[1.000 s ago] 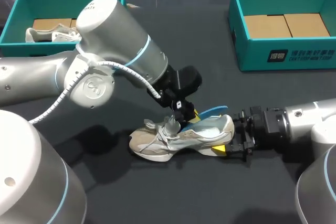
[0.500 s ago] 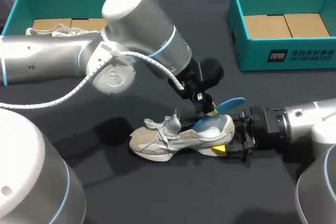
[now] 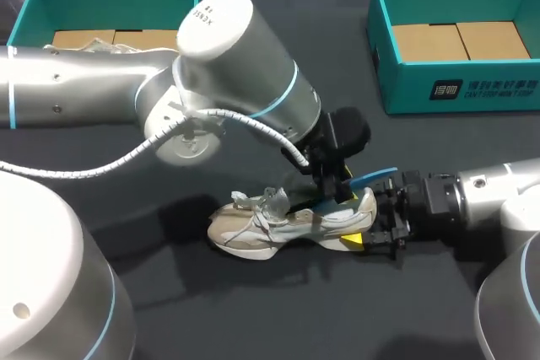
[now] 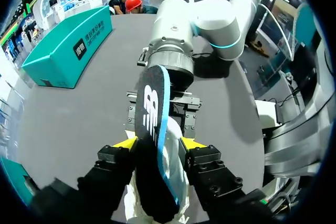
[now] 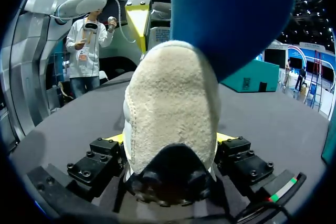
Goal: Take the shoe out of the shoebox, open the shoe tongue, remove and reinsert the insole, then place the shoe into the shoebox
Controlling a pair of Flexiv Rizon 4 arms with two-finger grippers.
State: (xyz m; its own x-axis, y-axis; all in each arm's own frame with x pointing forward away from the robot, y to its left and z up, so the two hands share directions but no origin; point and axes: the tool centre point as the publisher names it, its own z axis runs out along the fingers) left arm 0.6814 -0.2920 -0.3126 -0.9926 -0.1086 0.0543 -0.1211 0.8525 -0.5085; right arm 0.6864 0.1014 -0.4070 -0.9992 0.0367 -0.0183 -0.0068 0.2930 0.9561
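The left jaws pinch the insole [image 4: 150, 129], black on top with a white logo and a blue edge, tilted above the shoe's heel. The right jaws clamp the heel of the beige-and-white shoe [image 3: 278, 227], which lies on the tabletop [image 3: 169, 309], well apart from the teal shoebox [image 3: 405, 90] with white print. The left arm [image 3: 245, 73] angles down past the middle. The right arm [image 3: 498, 200] lies low.

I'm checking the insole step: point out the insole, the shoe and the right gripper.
insole [image 4: 154, 140], left wrist view, its dark face.
shoe [image 3: 291, 227], head view, its side panel.
right gripper [image 3: 369, 221], head view, midway between its fingertips, at the heel.
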